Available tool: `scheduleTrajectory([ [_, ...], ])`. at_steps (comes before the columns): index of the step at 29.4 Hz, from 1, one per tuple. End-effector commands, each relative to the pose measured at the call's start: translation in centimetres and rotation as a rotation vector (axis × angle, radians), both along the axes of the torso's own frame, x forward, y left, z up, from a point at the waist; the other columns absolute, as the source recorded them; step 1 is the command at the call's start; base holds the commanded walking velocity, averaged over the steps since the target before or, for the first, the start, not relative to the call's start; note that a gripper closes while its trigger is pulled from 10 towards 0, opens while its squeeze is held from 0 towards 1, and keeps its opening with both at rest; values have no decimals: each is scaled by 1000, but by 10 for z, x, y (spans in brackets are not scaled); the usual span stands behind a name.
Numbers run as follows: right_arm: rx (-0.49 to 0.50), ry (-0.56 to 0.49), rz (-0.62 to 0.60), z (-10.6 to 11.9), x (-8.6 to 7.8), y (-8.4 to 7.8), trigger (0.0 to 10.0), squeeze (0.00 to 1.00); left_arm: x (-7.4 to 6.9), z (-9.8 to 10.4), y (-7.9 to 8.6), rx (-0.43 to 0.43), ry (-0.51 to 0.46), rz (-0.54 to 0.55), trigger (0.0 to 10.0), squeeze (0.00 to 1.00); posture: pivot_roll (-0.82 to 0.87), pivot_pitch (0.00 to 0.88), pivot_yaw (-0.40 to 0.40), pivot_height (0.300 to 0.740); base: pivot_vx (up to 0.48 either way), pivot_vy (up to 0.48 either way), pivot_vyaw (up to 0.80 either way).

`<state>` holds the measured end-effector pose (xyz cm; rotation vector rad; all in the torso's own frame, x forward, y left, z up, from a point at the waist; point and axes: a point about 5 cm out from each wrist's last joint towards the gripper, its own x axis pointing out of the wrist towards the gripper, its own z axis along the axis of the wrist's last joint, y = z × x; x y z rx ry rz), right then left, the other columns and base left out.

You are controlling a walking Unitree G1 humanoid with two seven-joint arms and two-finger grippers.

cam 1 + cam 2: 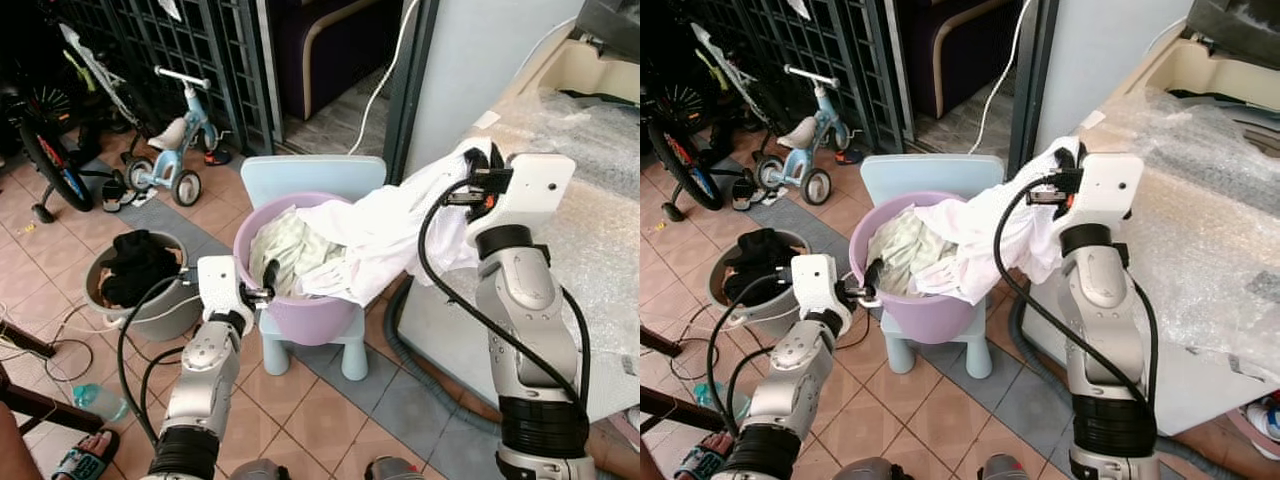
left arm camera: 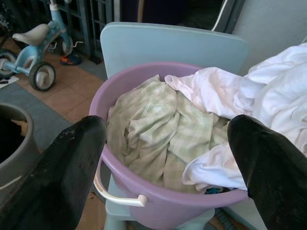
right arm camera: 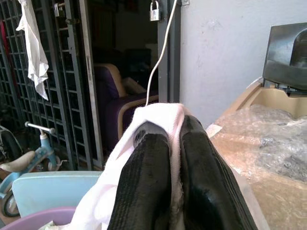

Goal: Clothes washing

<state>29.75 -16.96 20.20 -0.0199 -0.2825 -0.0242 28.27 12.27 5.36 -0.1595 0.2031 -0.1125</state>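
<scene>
White garment (image 1: 385, 225) trails up out of the purple tub (image 1: 310, 315) on the blue chair (image 1: 312, 180), pinched in the right gripper (image 3: 173, 143), presumably lifted clear for washing, while the left gripper (image 2: 168, 158) waits, jaws spread, at the rim.

Readable text: none.
Purple laundry tub (image 1: 300, 310): plain, no label or brand legible.
Padlock (image 3: 154, 11) on the gate: no marking can be made out.
Tricycle (image 1: 172, 140): no legible lettering.
</scene>
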Motion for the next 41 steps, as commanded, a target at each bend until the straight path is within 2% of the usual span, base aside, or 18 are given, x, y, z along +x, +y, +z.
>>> scheduleTrajectory([
  [1,1,-12,15,4,0,5,10000,0,0,1,5,5,5,16,10000,0,-152,41,66,740,0,0,-800],
  [41,-11,-26,-17,6,0,2,10000,0,-1,6,3,-8,-39,-40,10000,0,-155,43,71,740,0,12,-800],
])
